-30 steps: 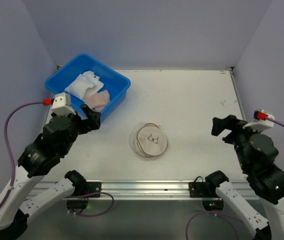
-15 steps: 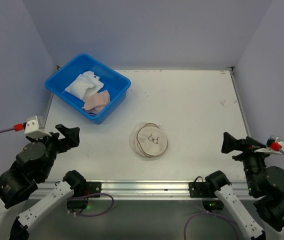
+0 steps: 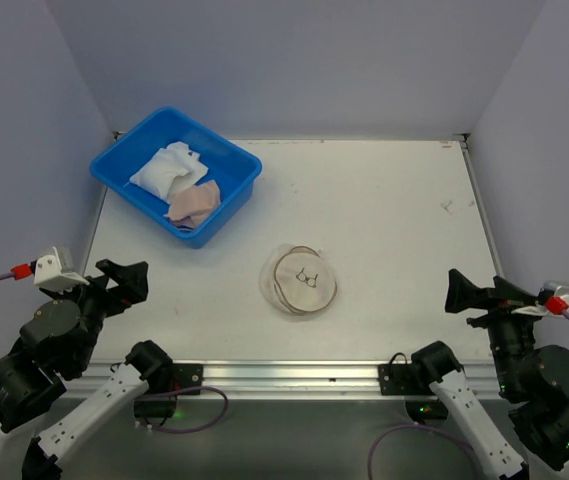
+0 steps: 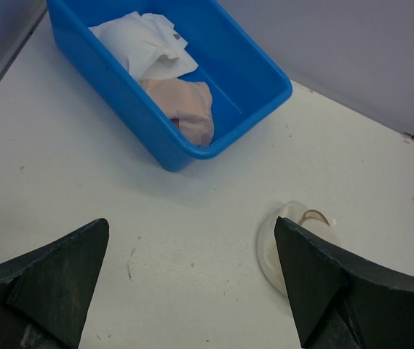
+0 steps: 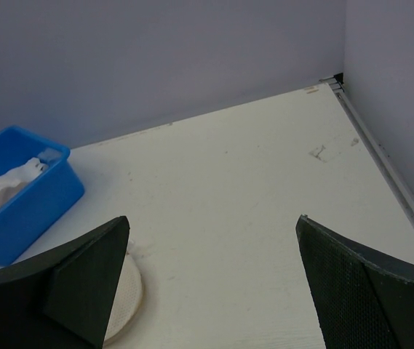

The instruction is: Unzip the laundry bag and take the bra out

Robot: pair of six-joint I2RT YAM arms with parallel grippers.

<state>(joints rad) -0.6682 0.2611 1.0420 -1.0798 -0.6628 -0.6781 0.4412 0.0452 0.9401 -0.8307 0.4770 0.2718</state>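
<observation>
- Top external view: fixed high above and behind the 2 arm bases, which sit along the bottom of the frame. It looks down and forward over the whole table (image 3: 394, 220), with the back wall (image 3: 294, 60) across the top.
- Left wrist view: sits just behind the left gripper (image 3: 124, 278), well above the tabletop. It faces forward and slightly right, its 2 fingers (image 4: 46, 283) dark in the bottom corners.
- Right wrist view: sits just behind the right gripper (image 3: 472, 292), similarly high, facing forward and slightly left.
- Shared: all 3 views take in the blue tub (image 3: 232, 205) and the laundry bag (image 3: 302, 280). The 2 wrist views catch the bag from opposite sides, each at a bottom edge.
</observation>
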